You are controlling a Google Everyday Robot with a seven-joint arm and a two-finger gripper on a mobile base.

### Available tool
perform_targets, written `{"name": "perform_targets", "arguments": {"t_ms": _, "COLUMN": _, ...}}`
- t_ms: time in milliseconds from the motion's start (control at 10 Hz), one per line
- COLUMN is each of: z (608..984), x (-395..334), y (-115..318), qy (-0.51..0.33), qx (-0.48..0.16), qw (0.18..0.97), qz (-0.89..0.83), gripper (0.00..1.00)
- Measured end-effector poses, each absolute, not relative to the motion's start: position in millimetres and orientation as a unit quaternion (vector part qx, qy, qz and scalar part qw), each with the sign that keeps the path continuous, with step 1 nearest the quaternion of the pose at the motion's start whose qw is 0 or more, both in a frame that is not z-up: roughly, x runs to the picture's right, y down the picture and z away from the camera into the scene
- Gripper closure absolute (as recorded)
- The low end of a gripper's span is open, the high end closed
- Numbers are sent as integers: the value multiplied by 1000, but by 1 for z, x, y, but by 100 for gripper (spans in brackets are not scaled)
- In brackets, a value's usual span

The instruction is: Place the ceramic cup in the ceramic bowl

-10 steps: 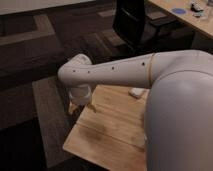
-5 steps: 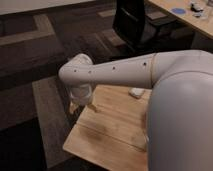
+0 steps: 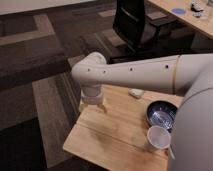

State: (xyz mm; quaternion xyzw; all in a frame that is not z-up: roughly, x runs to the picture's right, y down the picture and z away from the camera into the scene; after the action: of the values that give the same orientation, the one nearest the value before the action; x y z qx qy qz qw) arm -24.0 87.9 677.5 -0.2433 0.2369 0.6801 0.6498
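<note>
1. Camera view: over the last second the arm (image 3: 135, 75) had swung its wrist a little to the right along the far side of the wooden table (image 3: 110, 135). Its bulky upper part had also shifted enough to uncover the middle of the tabletop.
2. That shift brought both task objects into sight. The ceramic cup (image 3: 159, 137) stood upright on the table near its middle. The ceramic bowl (image 3: 160, 114) sat just behind it, so close that I could not tell whether they touched.
3. The gripper (image 3: 93, 107) hung below the wrist over the table's far left part, well apart from the cup. Its fingers were spread, with nothing between them. Their spread looked the same as a second before.
4. A flat white object (image 3: 136, 92) lay at the table's far edge, between the gripper and the bowl, in the same spot as before.
5. The cup was not yet grasped and the bowl was empty, so I judged the task to be at the approach stage. The rightward drift suggested the arm was heading for the cup. It still had to cross part of the tabletop, and the flat white object lay near that path.
</note>
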Motion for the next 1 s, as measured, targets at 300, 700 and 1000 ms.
{"name": "perform_targets", "arguments": {"t_ms": 300, "z": 668, "x": 36, "y": 80, "qy": 251, "qx": -235, "qw": 641, "qz": 686, "gripper": 35}}
{"name": "perform_targets", "arguments": {"t_ms": 700, "z": 667, "x": 47, "y": 77, "qy": 253, "qx": -231, "qw": 638, "qz": 689, "gripper": 35}}
{"name": "perform_targets", "arguments": {"t_ms": 1000, "z": 666, "x": 46, "y": 82, "qy": 258, "qx": -229, "qw": 637, "qz": 689, "gripper": 35}}
